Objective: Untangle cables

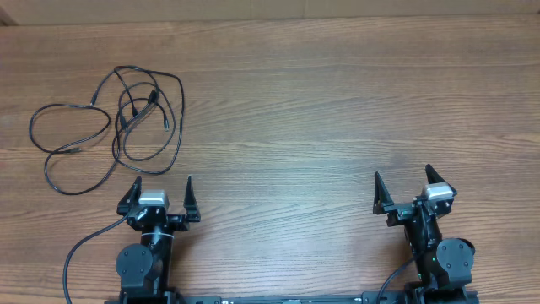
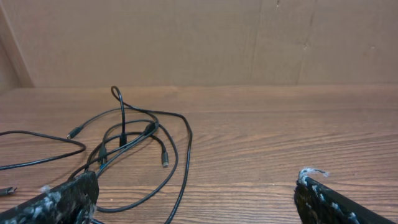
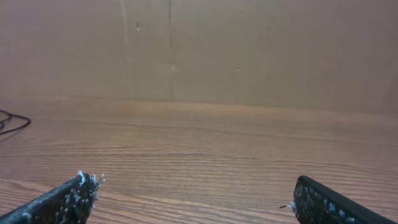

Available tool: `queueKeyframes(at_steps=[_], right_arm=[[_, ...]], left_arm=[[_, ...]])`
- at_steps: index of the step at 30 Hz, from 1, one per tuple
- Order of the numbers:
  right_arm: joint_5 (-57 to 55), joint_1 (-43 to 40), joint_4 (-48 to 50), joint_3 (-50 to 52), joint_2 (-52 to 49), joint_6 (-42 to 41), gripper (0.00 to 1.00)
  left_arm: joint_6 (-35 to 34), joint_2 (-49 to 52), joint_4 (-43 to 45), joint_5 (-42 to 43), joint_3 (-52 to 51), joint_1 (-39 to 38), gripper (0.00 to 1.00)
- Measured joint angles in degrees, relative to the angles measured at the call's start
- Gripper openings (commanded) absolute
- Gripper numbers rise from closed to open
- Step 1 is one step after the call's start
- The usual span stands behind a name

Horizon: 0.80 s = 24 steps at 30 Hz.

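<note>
Seen from overhead, a brown wood-grain table (image 1: pixel 321 101) holds a loose tangle of thin black cables with small plug ends (image 1: pixel 135 110) at its far left. The left gripper (image 1: pixel 163 181), black with two pointed fingers, sits just on the near side of the tangle, spread wide and not touching it. The matching right gripper (image 1: pixel 403 173) is well apart on the right, also spread wide with nothing between its fingers. In the left wrist view, the cables (image 2: pixel 124 140) loop over one another ahead and to the left of the left gripper (image 2: pixel 198 176), before a brown cardboard wall (image 2: pixel 249 37). In the right wrist view, the right gripper (image 3: pixel 193 182) faces bare wood, and only a bit of cable (image 3: pixel 12 121) shows at the left edge.
</note>
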State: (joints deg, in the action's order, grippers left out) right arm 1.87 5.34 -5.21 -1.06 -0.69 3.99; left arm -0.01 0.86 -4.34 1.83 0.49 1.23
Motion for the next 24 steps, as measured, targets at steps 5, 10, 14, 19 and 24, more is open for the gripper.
queueKeyframes(at_steps=[5,10,14,19,24], right_arm=[[-0.35,0.00,0.04,0.00,0.00,0.55,1.00],[-0.42,0.00,0.04,0.00,0.00,0.57,1.00],[-0.44,0.00,0.09,0.00,0.00,0.57,1.00],[-0.42,0.00,0.07,0.00,0.00,0.57,1.00],[-0.42,0.00,0.04,0.00,0.00,0.59,1.00]], left_arm=[[0.02,0.00,0.02,0.00,0.00,0.00,1.00],[0.02,0.00,0.02,0.00,0.00,0.00,1.00],[0.02,0.00,0.02,0.00,0.00,0.00,1.00],[0.02,0.00,0.02,0.00,0.00,0.00,1.00],[0.13,0.00,0.02,0.00,0.00,0.00,1.00]])
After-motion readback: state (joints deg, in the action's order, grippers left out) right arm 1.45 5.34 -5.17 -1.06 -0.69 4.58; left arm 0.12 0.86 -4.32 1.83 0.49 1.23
